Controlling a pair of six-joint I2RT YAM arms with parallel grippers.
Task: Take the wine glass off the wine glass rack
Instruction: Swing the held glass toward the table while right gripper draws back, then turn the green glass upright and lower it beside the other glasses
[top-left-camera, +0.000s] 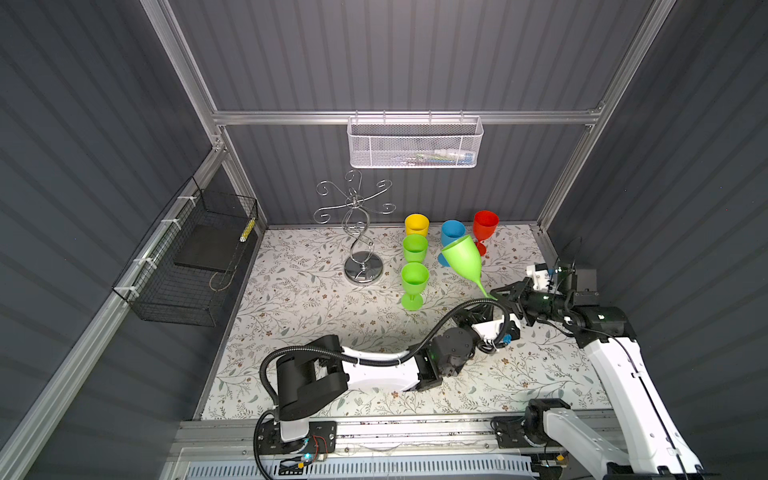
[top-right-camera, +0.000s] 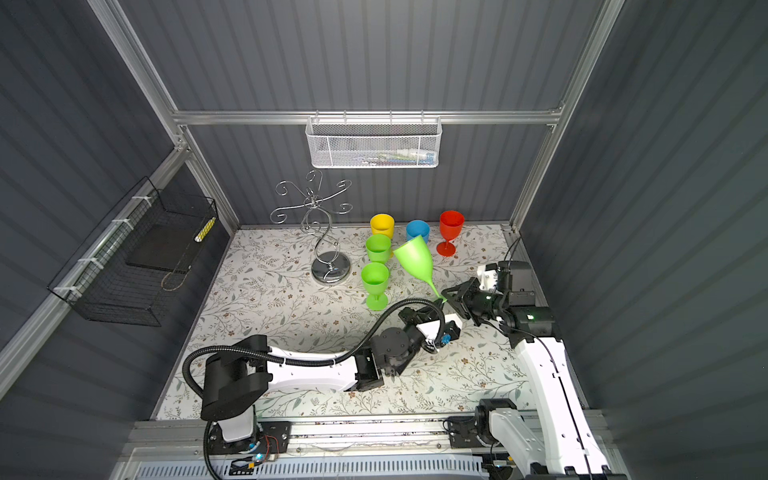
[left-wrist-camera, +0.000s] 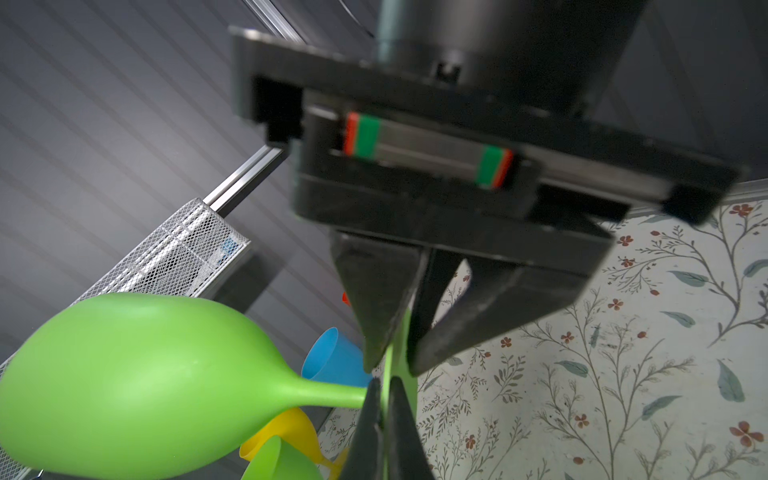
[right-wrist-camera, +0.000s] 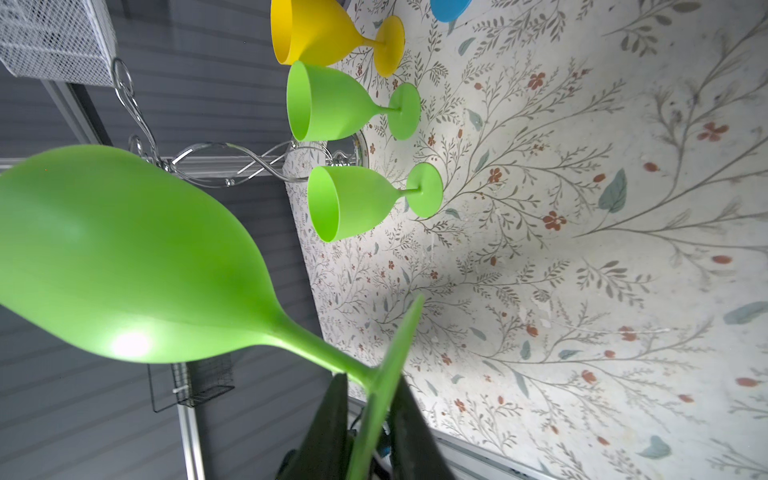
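Note:
A green wine glass (top-left-camera: 463, 259) (top-right-camera: 415, 259) hangs tilted above the table, bowl toward the back wall, right of the wine glass rack (top-left-camera: 363, 268) (top-right-camera: 331, 268). The chrome rack stands apart from it with bare curled arms. My left gripper (left-wrist-camera: 384, 415) (top-left-camera: 488, 307) is shut on the rim of the glass's flat foot from below. Coming from the right, my right gripper (right-wrist-camera: 370, 415) (top-left-camera: 500, 297) is closing its fingers around the same foot. The bowl (right-wrist-camera: 124, 257) (left-wrist-camera: 137, 382) fills the near side of both wrist views.
Several glasses stand right of the rack: yellow (top-left-camera: 417, 224), blue (top-left-camera: 452, 232), red (top-left-camera: 485, 226) and two green (top-left-camera: 414, 248) (top-left-camera: 414, 280). A white mesh basket (top-left-camera: 415, 143) hangs on the back wall, a black wire basket (top-left-camera: 187, 266) on the left wall.

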